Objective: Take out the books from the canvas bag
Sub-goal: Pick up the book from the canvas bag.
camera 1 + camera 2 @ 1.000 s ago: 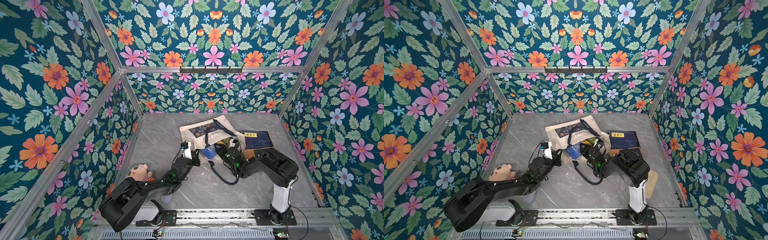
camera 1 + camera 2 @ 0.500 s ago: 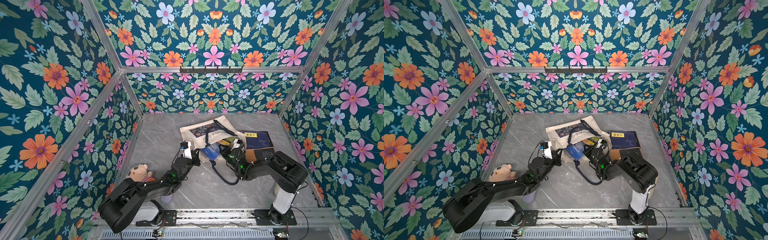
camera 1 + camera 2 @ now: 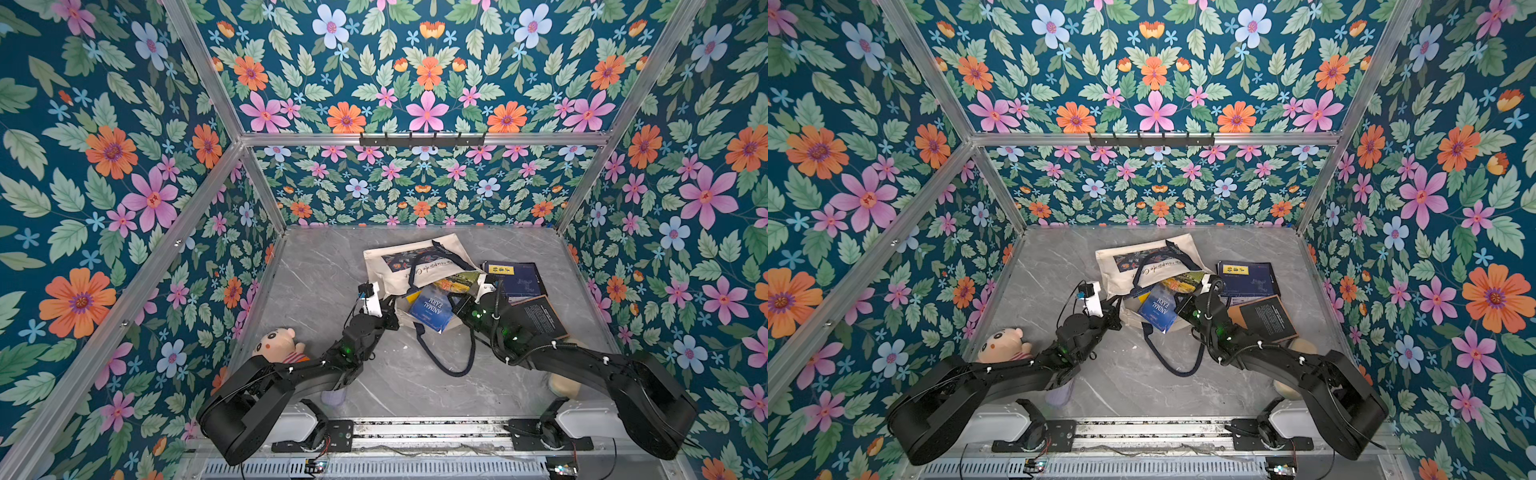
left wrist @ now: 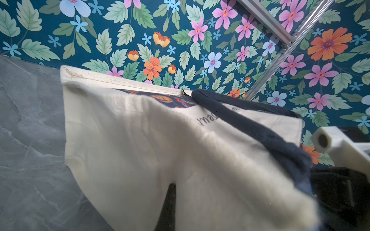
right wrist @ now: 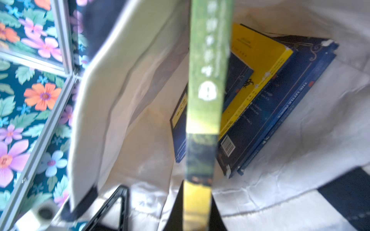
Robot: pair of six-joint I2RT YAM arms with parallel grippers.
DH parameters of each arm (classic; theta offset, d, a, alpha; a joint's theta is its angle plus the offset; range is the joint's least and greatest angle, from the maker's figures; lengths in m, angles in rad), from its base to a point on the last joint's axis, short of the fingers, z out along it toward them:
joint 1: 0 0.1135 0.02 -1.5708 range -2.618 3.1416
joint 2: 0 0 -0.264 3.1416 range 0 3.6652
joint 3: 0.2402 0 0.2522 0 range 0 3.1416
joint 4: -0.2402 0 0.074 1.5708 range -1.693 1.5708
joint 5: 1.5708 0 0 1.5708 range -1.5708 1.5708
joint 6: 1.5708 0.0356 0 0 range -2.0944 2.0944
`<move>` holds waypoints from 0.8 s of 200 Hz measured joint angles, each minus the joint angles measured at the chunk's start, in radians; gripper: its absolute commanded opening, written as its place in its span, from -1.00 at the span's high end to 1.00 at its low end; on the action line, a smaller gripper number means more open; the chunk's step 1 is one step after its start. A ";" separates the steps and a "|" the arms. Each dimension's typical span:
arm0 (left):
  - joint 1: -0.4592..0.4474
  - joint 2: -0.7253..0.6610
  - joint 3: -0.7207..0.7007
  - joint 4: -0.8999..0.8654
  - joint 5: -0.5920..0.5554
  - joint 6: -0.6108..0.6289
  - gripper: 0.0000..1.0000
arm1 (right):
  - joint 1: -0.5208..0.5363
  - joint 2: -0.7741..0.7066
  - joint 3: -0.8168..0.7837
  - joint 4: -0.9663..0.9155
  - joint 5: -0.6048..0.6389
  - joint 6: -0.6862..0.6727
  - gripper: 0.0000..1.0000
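The cream canvas bag (image 3: 419, 266) (image 3: 1144, 259) lies mid-table with its mouth toward the arms. My left gripper (image 3: 392, 314) (image 4: 172, 186) is shut on the cloth of the bag's rim. My right gripper (image 3: 462, 301) (image 5: 197, 210) reaches into the mouth and is shut on a landscape-cover book (image 3: 455, 282) (image 5: 207, 96), gripped across its spine. A blue "Animal Farm" book (image 3: 430, 309) (image 3: 1156, 307) sticks out of the mouth. A yellow book (image 5: 258, 64) and navy books (image 5: 276, 108) lie inside. Out on the table are a navy book (image 3: 517, 278) and a black book (image 3: 540, 316).
A navy handle (image 3: 451, 357) loops over the marble table (image 3: 316, 270) toward the front. A plush doll (image 3: 277, 343) lies by the left arm. A rounded beige thing (image 3: 563, 384) sits under the right arm. Flowered walls close in three sides.
My right gripper has shut on the landscape-cover book, and the right arm's elbow has swung out toward the front right. The left gripper has kept its hold on the bag.
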 measured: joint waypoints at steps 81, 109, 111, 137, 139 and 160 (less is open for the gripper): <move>0.000 -0.102 -0.038 -0.061 -0.149 -0.026 1.00 | -0.031 -0.002 0.223 -0.319 -0.219 -0.220 1.00; 0.000 -0.123 -0.047 -0.086 -0.219 -0.026 1.00 | -0.034 0.062 0.301 -0.360 -0.296 -0.249 1.00; 0.000 -0.124 -0.047 -0.086 -0.224 -0.027 1.00 | -0.034 0.065 0.307 -0.365 -0.302 -0.252 1.00; 0.000 -0.117 -0.040 -0.106 -0.259 -0.031 1.00 | -0.034 0.053 0.353 -0.405 -0.356 -0.283 1.00; 0.000 -0.116 -0.039 -0.108 -0.262 -0.031 1.00 | -0.034 0.048 0.355 -0.408 -0.360 -0.287 1.00; 0.000 -0.102 -0.023 -0.113 -0.274 -0.038 1.00 | -0.034 -0.026 0.355 -0.441 -0.391 -0.318 1.00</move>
